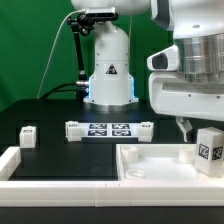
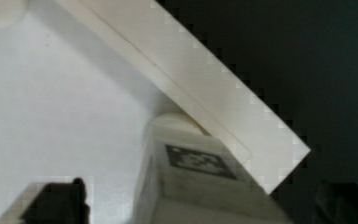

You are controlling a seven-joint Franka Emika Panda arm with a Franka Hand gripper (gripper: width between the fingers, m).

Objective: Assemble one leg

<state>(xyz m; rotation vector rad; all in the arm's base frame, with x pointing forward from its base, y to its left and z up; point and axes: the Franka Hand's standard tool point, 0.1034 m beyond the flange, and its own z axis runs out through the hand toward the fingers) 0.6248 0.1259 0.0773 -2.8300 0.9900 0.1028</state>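
Note:
The leg [image 1: 209, 148], a small white post with a black-and-white tag, stands upright at the large white square piece [image 1: 150, 168], on the exterior view's right. My gripper [image 1: 203, 128] straddles the leg's top. In the wrist view the leg [image 2: 202, 165] lies between the two dark fingertips [image 2: 55, 203]. One finger has a visible gap to the leg and the other is close beside it. The gripper [image 2: 194, 208] is open. The square piece's raised rim [image 2: 202, 75] runs diagonally past the leg. Whether the leg's base sits in the piece is hidden.
The marker board [image 1: 108, 129] lies in the middle of the black table. A second small white leg [image 1: 28, 136] stands at the exterior view's left. A white raised border [image 1: 20, 165] runs along the front. The robot base [image 1: 108, 70] stands behind.

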